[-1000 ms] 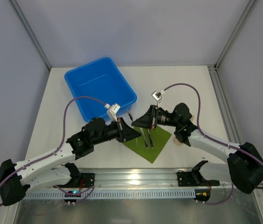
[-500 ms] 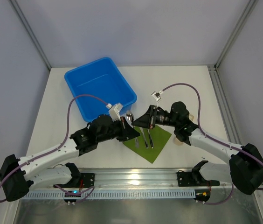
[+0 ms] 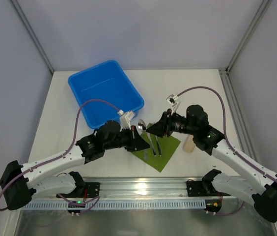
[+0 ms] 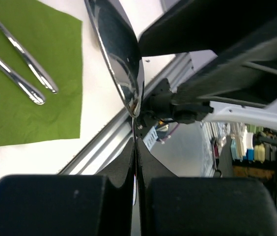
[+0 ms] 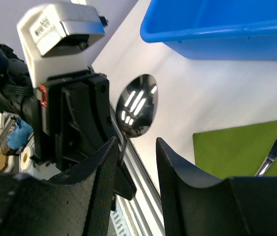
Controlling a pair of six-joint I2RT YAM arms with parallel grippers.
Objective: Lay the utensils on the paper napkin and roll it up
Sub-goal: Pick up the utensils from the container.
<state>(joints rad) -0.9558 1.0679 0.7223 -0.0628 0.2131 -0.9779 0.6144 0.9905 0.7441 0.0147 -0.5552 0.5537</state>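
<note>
Left gripper (image 4: 135, 145) clenches the handle of a mirror-bright silvery spoon (image 4: 115, 44), seemingly beside the green napkin (image 4: 30, 110).

No word, number or brand can be read in any view; the pale grey plate (image 5: 55, 38) on the white box-shaped plastic camera housing (image 5: 74, 17) in the right wrist view carries faint rows of print, too small and blurred to make out. The narrow red strip (image 5: 42, 95) on the black block below it shows no letters; the coloured boxes and packets (image 4: 254, 150) far off at the right edge of the left wrist view may bear labels, but they are only blurs.
</note>
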